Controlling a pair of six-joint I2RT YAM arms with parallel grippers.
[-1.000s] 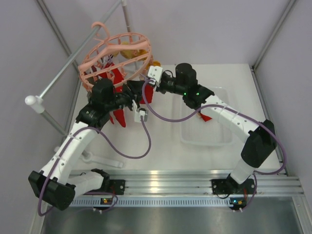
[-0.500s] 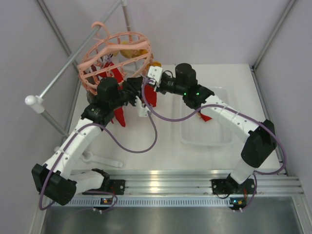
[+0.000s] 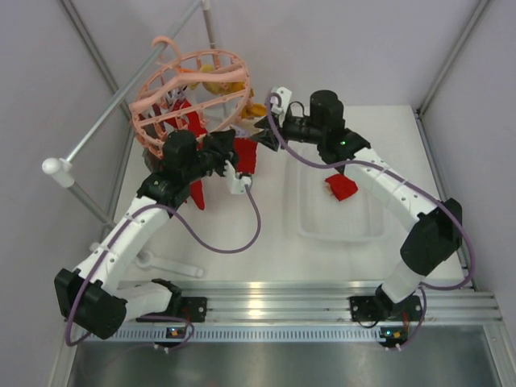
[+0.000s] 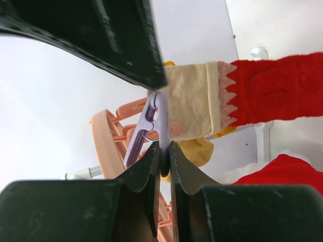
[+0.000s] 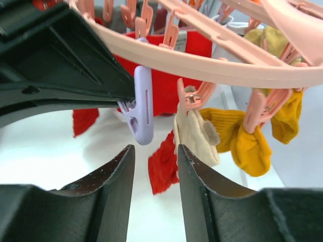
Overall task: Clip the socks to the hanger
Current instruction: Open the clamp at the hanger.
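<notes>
Both wrist views show the left claw (image 4: 162,147) clenched on the lilac plastic peg (image 4: 150,118); the right claw (image 5: 155,150), released, has backed off.

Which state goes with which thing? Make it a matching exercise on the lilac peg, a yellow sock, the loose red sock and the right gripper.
1 lilac peg
2 yellow sock
3 loose red sock
4 right gripper

A in the tray
B open, empty
C pinched by the left gripper
D clipped on the hanger

Pairs: 1-C, 2-D, 3-A, 4-B
</notes>
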